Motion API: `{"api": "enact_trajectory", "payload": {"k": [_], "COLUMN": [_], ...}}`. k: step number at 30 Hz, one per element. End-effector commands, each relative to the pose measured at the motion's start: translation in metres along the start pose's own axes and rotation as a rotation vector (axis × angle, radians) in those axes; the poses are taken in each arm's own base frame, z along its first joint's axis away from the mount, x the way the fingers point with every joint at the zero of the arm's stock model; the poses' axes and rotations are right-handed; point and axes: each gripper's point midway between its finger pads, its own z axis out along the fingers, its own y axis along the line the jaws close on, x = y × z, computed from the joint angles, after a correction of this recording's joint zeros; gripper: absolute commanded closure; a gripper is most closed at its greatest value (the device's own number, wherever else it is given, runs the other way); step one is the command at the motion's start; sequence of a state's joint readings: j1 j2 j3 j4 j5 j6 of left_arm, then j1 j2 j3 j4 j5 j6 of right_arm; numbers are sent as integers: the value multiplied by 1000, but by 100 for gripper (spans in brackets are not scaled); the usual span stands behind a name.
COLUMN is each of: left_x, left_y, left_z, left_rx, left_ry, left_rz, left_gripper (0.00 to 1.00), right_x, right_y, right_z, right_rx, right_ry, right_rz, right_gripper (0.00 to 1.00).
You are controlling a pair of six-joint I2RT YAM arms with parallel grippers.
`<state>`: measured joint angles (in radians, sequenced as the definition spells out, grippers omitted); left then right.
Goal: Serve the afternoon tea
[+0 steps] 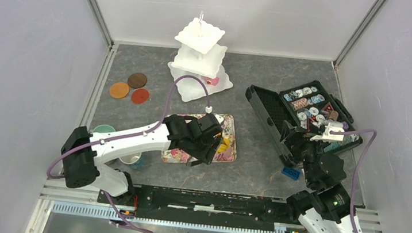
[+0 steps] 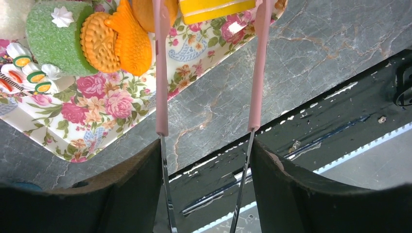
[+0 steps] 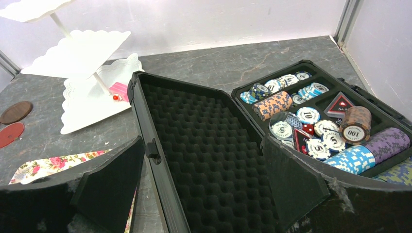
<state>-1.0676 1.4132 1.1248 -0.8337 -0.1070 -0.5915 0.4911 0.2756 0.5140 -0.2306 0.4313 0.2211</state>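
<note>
The flowered tray carries a green cake, a round biscuit, an orange fish-shaped biscuit and a yellow cake. My left gripper is part open around metal tongs with pink sleeves. The sleeves stand either side of the yellow cake, and their tips are out of frame. From above, the left gripper hangs over the tray. A pink cake lies on the white tiered stand. My right gripper is open with nothing in it, over the case lid.
Three saucers lie at the back left. A teal cup and another cup stand by the left arm. The open black case of chips sits on the right, with a blue brick in front of it.
</note>
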Motion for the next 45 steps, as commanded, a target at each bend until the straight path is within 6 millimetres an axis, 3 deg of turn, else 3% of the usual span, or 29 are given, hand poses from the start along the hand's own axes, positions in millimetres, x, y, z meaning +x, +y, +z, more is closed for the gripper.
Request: {"api": "enact_trajectory", "payload": {"k": [1, 17, 26, 34, 45], "left_x": [-21, -2, 4, -1, -29], "left_y": [-13, -10, -11, -12, -14], "left_z": [-1, 7, 11, 7, -26], "left_rx": [-10, -139, -145, -139, -99], "left_ry": [-72, -27, -8, -29, -178], "left_rz": [-41, 14, 28, 44, 12], "left_gripper": [31, 41, 36, 47, 54], "right_x": [-12, -9, -11, -10, -6], "right_y": [0, 5, 6, 5, 4], "right_z": [0, 3, 4, 4, 4], "right_rx": [8, -11, -18, -11, -3], "right_ry": [-38, -29, -35, -31, -21], "right_rz": [19, 21, 25, 25, 19], "right_gripper": [2, 2, 2, 2, 2]}}
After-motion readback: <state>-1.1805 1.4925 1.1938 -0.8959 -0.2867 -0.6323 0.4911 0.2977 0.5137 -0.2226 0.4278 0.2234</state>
